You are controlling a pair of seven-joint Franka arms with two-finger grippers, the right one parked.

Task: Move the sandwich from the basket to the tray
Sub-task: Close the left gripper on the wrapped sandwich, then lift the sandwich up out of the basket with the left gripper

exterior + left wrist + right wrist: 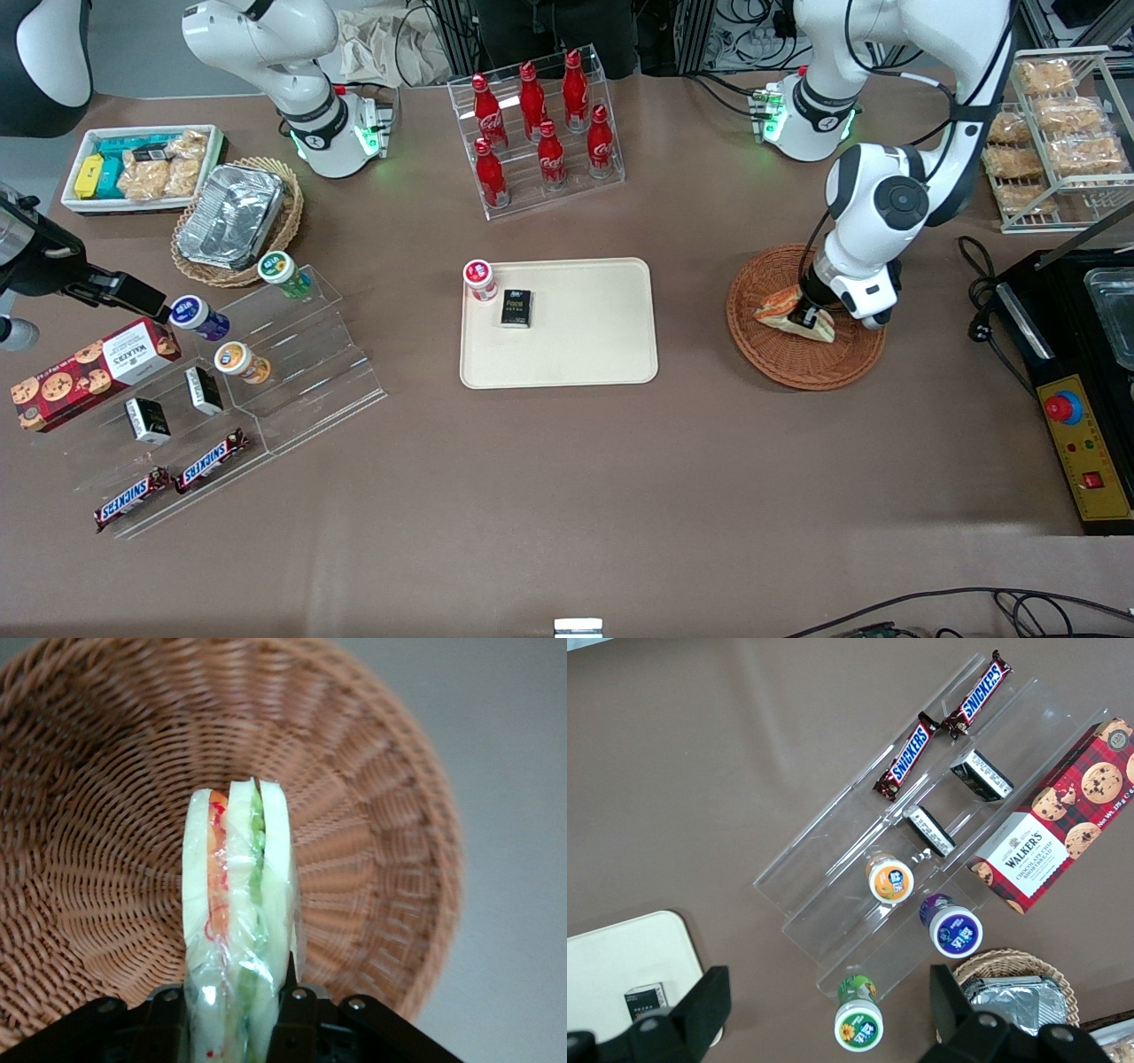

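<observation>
Tool (810, 316) of the working arm pinches the plastic-wrapped triangular white-bread sandwich (237, 904) on its two flat faces, down inside the round reddish-brown woven wicker basket (802, 365). On the table, the flat cream-beige rectangular tray (585, 350) lies at about nine o'clock from the basket, well apart from it, with a small black box (516, 308) and a red-capped white jar (479, 279) at its corner. The slick wrap could slide between the fingers (291, 1005) during lifting, and a low carry might catch the basket rim.
</observation>
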